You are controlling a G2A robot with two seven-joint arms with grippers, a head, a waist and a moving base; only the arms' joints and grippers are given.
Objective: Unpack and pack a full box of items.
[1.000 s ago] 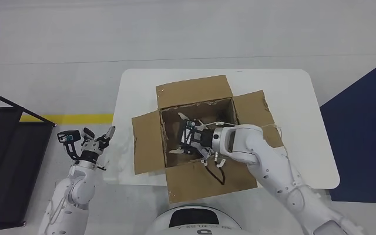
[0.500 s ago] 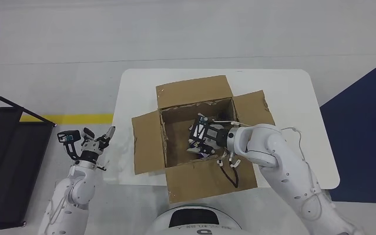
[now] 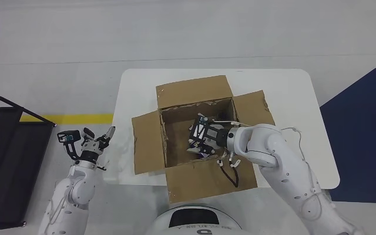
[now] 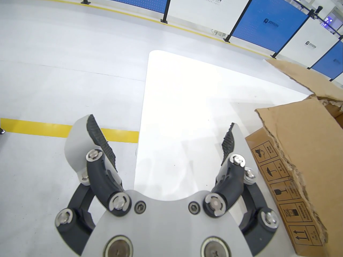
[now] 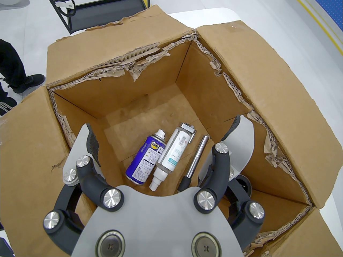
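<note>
An open cardboard box (image 3: 194, 91) with torn flaps stands on the white table (image 3: 282, 100). My right gripper (image 3: 197, 138) hangs open inside the box's mouth, nothing between its fingers. Below the right gripper (image 5: 163, 125), on the box (image 5: 203, 81) floor, lie a blue spray can (image 5: 146, 159), a white pump bottle (image 5: 171, 153) and a metal rod with a black handle (image 5: 197, 156), side by side. A dark round object (image 5: 242, 184) sits partly hidden behind one finger. My left gripper (image 3: 100, 134) is open and holds nothing, off the table's left edge. From the left gripper (image 4: 160, 123), the box (image 4: 294, 140) is to one side.
A black rack (image 3: 17, 158) stands on the floor left of the table, beyond a yellow floor line (image 3: 64, 118). A dark blue panel (image 3: 358, 135) is at the right. Bare tabletop lies right of the box and behind it.
One second ago my right gripper was over the box's left-middle; it shifted right within the box, then held still. The left arm has not moved.
</note>
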